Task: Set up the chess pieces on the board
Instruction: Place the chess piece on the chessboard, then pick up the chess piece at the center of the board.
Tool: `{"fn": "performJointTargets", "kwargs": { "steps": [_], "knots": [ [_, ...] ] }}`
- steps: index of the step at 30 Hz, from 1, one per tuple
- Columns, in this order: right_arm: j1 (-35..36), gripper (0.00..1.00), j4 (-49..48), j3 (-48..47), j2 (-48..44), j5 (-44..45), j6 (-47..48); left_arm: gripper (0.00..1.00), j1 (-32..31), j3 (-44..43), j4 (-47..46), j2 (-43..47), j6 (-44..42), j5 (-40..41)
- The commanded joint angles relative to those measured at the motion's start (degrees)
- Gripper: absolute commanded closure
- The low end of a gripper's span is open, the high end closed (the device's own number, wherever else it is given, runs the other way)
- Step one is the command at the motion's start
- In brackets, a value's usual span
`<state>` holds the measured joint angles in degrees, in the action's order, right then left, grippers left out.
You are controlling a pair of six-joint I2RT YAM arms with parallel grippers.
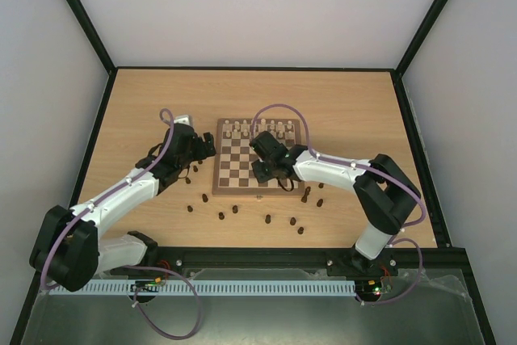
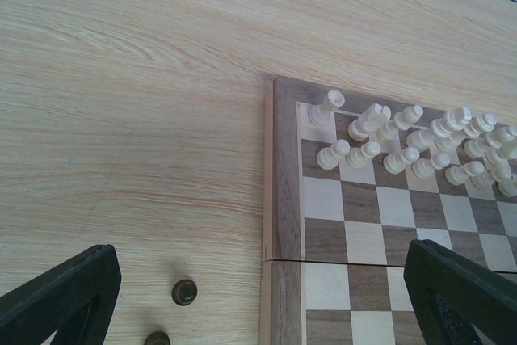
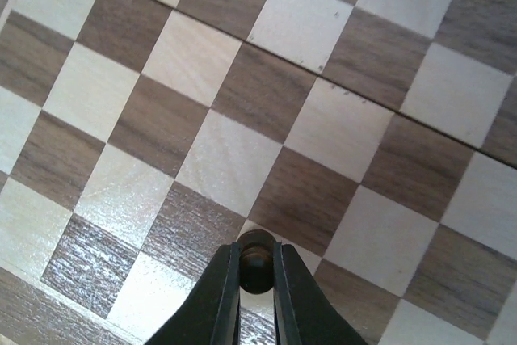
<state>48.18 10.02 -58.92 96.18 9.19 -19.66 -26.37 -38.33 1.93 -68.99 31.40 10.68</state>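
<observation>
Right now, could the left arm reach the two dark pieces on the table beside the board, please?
Probably yes: the left claw is open over the dark pieces, which sit on bare table clear of the board, with nothing between.

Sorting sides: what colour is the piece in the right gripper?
Dark brown piece, clearest in right wrist view.

Reads as wood on the board — light and dark squares with fine grain, smooth, catching a glossy sheen near the right gripper. Looks like matt black plastic on its fingers. Shows dark, faintly polished wood on the pinched chess piece; pale matt wood-grain on the table — smooth cream finish on the pale chessmen.
</observation>
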Motion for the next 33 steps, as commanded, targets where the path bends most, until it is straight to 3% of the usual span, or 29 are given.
{"fn": "performJointTargets", "kwargs": {
  "steps": [1, 18, 33],
  "knots": [
    [1.1, 0.92, 4.7, -2.2, 1.6, -0.2, 0.9, 0.01, -0.2, -1.6, 0.6, -0.6, -0.6, 1.3],
    [1.3, 0.92, 8.5, -3.1, 1.9, 1.2, 0.5, 0.01, -0.3, -1.8, 0.9, -1.3, -0.5, 1.5],
    [1.3, 0.68, 6.2, -1.2, -2.6, 1.0, 0.1, 0.01, -0.3, -2.6, 1.9, -2.9, -0.4, 3.5]
  ]
}}
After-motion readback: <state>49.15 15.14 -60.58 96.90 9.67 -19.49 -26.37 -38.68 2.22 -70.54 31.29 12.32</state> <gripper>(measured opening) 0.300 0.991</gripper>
